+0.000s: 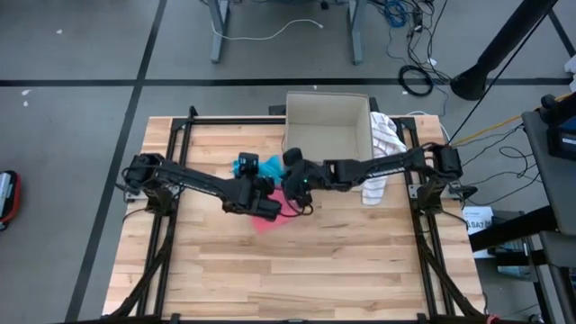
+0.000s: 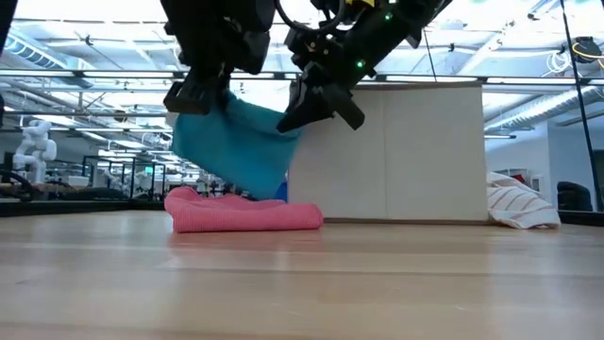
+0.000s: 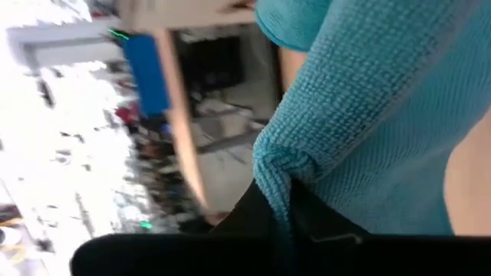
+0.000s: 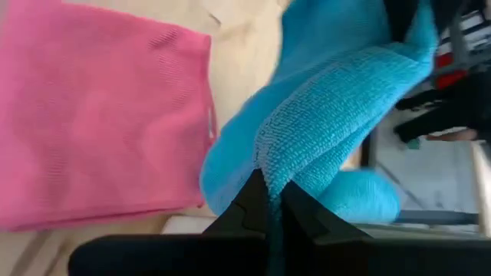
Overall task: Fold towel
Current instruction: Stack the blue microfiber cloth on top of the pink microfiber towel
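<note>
A soft, light blue towel point(image 2: 231, 142) sags between 2 grippers, left gripper point(image 2: 193, 94) and right gripper point(image 2: 307, 113), jaws clamped on its edges, the likely best hold.

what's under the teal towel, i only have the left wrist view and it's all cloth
Observer: A folded pink towel lies on the table; the teal towel hangs above it.
Operator: is the right arm on it too
Observer: Yes, the right gripper is shut on one edge, the left gripper on another.
Operator: anything else nearby
Observer: A cardboard box stands behind, with a striped white cloth lying on the table by its right side.
</note>
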